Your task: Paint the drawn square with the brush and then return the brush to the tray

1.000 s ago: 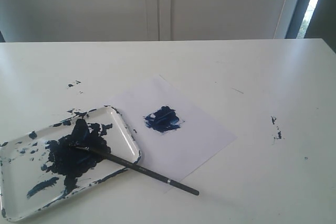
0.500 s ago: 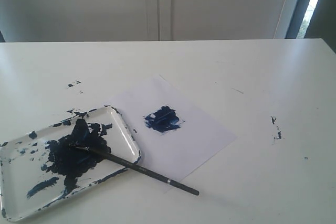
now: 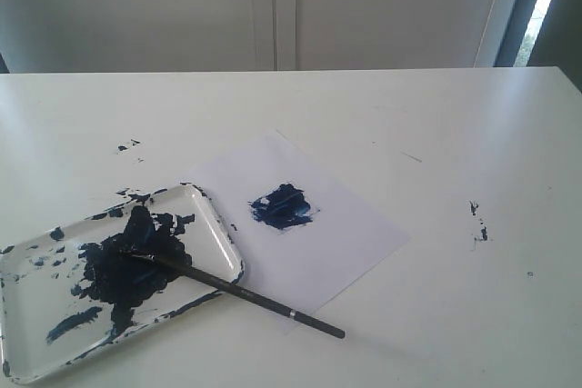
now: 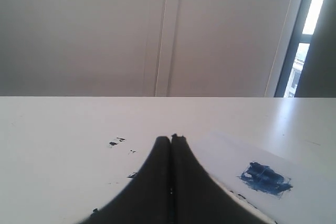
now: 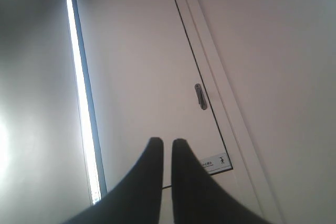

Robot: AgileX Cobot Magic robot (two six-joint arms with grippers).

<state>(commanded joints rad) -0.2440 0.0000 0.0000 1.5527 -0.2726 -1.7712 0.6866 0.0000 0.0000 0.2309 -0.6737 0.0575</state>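
The drawn square (image 3: 282, 206) is a dark blue paint blot in the middle of the white paper sheet (image 3: 346, 243). The brush (image 3: 238, 293) lies with its blue tip in the tray (image 3: 36, 311), its black handle crossing the tray's rim out over the paper's corner. Neither gripper appears in the exterior view. In the left wrist view my left gripper (image 4: 171, 138) hovers shut and empty above the table, with the painted square (image 4: 265, 178) off to one side. My right gripper (image 5: 168, 141) points at a wall and door, its jaws nearly together with only a thin slit, holding nothing.
Small blue paint specks mark the table behind the tray (image 3: 127, 145) and to the right of the paper (image 3: 477, 220). The tray holds a big dark paint puddle (image 3: 132, 265). A wall and a window strip (image 3: 536, 6) stand behind the table's far edge.
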